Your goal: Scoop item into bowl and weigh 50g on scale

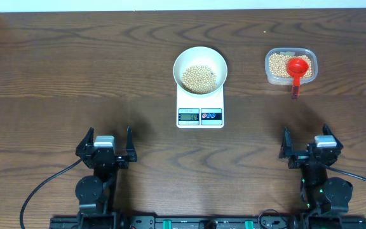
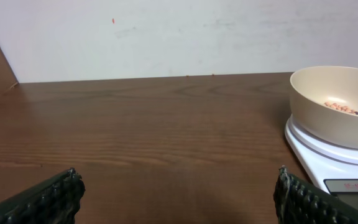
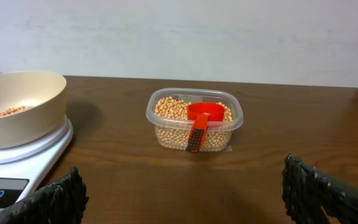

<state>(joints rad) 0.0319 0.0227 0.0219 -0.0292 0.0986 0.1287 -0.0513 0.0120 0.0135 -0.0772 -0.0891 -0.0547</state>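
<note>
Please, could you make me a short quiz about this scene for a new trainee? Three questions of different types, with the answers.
1. True or false: the bowl stands on the scale.
2. Where does the red scoop lie? A. in the clear tub of beans; B. in the bowl; C. on the scale.
3. Fill in: the left gripper and the right gripper each hold ____.
Key: 1 true; 2 A; 3 nothing (both are open).
</note>
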